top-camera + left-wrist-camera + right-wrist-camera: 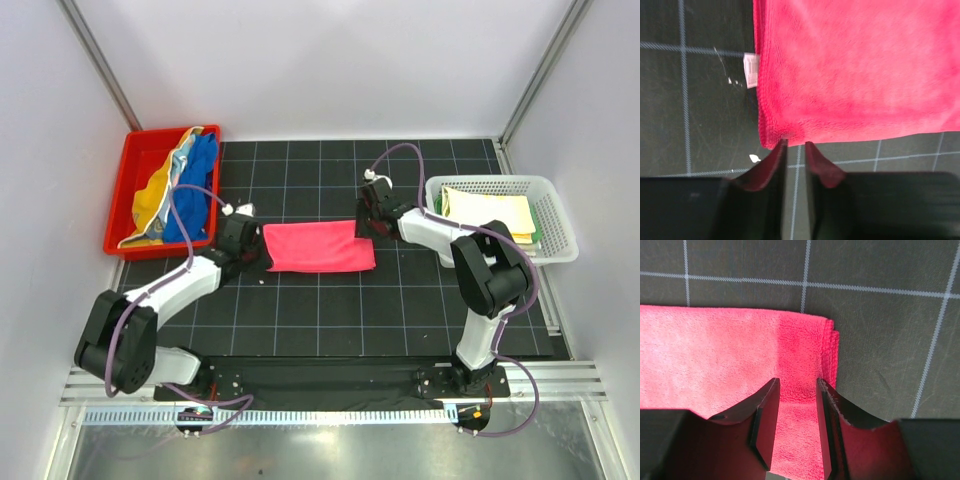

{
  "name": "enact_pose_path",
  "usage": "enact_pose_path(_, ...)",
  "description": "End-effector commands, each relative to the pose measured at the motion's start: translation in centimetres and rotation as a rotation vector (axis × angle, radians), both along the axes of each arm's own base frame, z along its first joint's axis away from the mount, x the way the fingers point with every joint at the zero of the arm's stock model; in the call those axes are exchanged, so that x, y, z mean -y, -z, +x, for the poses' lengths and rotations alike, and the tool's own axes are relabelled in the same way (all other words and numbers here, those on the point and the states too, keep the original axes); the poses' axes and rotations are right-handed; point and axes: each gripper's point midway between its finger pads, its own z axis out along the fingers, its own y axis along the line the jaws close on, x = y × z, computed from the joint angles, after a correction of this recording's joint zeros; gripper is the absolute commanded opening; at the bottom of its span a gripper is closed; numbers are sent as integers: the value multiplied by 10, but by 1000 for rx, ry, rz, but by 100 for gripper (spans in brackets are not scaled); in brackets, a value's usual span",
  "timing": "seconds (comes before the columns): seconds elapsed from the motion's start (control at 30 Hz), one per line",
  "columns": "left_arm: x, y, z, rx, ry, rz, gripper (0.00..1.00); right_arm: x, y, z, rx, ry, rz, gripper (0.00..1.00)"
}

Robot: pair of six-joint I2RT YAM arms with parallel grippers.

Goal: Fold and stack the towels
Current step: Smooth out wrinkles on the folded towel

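Left claw [795, 145] barely parted — right claw [797, 382] wider apart.

Closed in on three sides by plain white panels: a far wall [330, 60], a left wall [40, 150] and a right wall [600, 120]. Joined at the far corners by grey metal posts, one on the left [101, 68], one on the right [542, 70], both leaning outward in the top view. Floored with a black tabletop [320, 310], ruled into squares by thin white lines, finely scratched and flecked with pale specks up close. Edged on the near side by silver aluminium rails [565, 378], then a white slotted strip [330, 412], then a brushed metal sheet [330, 452]. Lit evenly and softly, with only faint shadows and a dull sheen on the metal sheet.
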Motion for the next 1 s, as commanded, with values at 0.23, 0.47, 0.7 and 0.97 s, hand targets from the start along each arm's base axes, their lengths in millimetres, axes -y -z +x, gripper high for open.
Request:
enact_pose_path(0.23, 14, -57, 38, 125, 5, -25, 31, -4, -42, 25, 88, 2, 30, 43)
enact_pose_path(0.47, 14, -19, 35, 55, 14, 2, 20, 0, -23, 14, 55, 0, 26, 43)
enact_pose_path(0.7, 1, 27, 24, -26, -13, 69, 8, 6, 0, 4, 16, 9, 23, 44)
enact_pose_path(0.97, -8, 33, 22, -25, -34, 106, 5, 13, -13, 5, 30, 14, 24, 47)
